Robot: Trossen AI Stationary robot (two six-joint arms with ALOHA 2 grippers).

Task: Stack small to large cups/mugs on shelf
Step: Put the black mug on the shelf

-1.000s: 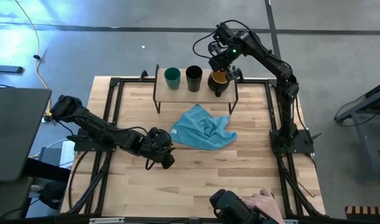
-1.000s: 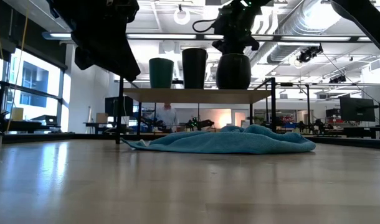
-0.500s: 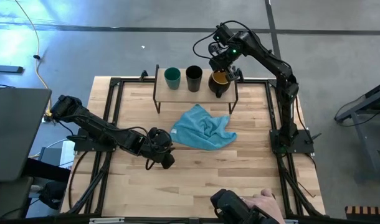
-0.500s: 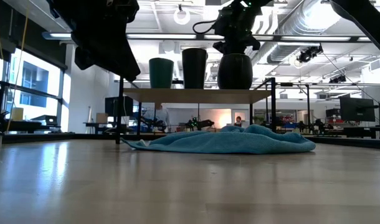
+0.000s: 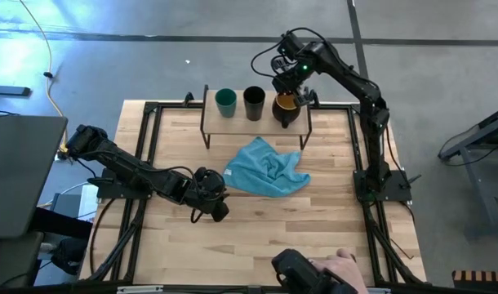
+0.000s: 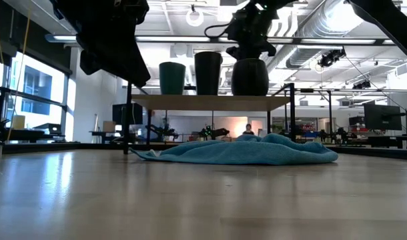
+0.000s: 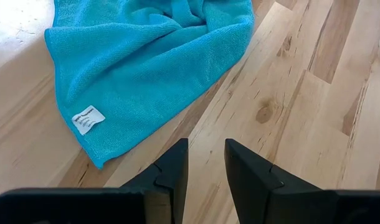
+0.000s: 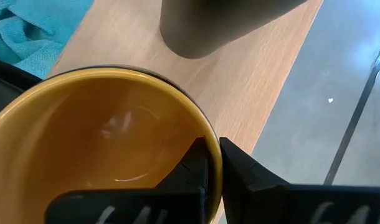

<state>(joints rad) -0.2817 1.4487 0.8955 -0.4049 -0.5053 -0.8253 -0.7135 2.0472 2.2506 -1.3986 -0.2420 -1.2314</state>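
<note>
Reaching over the shelf [image 5: 233, 118] — right tool [image 8: 213, 163] pinching the mug [image 5: 287, 107] rim (left tool [image 7: 205, 168] parted, low).

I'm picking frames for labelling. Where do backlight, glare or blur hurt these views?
Low view: bright windows and ceiling lights behind leave the cups on the shelf as dark silhouettes, and the tabletop shows a sheen. High view: a blue glare patch lies on the floor. Right wrist view: the black cup is blurred. Left wrist view: evenly lit, the blue cloth sharp.
</note>
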